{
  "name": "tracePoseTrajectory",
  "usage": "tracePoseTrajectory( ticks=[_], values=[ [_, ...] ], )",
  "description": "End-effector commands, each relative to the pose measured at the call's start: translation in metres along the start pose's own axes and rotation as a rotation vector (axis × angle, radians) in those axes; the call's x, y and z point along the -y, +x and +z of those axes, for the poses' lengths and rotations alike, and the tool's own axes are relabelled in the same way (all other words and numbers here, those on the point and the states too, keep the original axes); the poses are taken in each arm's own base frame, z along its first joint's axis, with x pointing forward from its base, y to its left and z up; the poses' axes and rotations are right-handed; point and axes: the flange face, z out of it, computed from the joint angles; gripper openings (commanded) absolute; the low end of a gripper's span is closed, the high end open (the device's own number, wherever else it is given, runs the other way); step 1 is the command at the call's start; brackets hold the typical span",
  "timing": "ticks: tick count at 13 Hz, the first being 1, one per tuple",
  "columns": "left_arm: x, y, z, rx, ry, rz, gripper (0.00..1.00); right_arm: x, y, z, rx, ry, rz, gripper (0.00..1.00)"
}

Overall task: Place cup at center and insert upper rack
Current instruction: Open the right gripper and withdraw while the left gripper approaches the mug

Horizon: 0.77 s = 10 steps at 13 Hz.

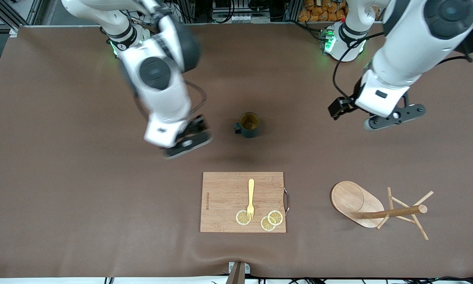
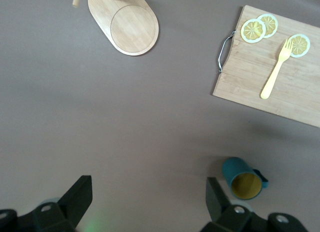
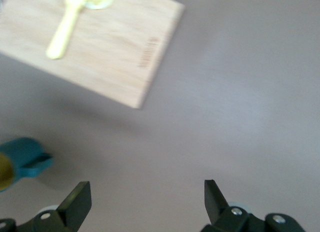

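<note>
The dark teal cup [image 1: 249, 124] stands upright near the table's middle, its handle toward the right arm's end. It also shows in the left wrist view [image 2: 243, 178] and the right wrist view [image 3: 20, 159]. The wooden upper rack [image 1: 356, 203] stands upright nearer the front camera, toward the left arm's end, its pole [image 1: 394, 213] pointing up. Its base shows in the left wrist view [image 2: 127, 22]. My left gripper [image 1: 394, 116] hangs open and empty over bare table [image 2: 147, 199]. My right gripper [image 1: 187, 142] hangs open and empty beside the cup [image 3: 147, 199].
A rectangular wooden cutting board [image 1: 220, 197] lies nearer the front camera than the cup. It carries a yellow fork [image 1: 251, 197] and three lemon slices [image 1: 243, 217]. The brown mat's front edge runs just below it.
</note>
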Motion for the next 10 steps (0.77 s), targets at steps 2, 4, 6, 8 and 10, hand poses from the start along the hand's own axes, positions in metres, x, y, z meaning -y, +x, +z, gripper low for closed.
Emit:
tracePoseTrajectory(
  ticks=[2,4,6,8,10],
  values=[
    [-0.050,-0.022,0.014,-0.040,0.024,-0.086,1.00,-0.130,-0.029,-0.043,0.017,0.000,0.165,1.00],
    [-0.079,-0.038,0.025,-0.067,0.044,-0.120,1.00,-0.182,-0.053,-0.067,0.036,0.013,0.232,1.00],
    [-0.106,-0.056,0.037,-0.091,0.069,-0.154,1.00,-0.216,-0.075,-0.092,0.026,0.014,0.289,1.00],
    [-0.127,-0.071,0.049,-0.126,0.093,-0.183,1.00,-0.244,-0.103,-0.110,0.022,0.016,0.304,1.00],
    [-0.154,-0.092,0.069,-0.162,0.103,-0.230,1.00,-0.260,-0.136,-0.118,0.025,0.022,0.327,1.00]
  ],
)
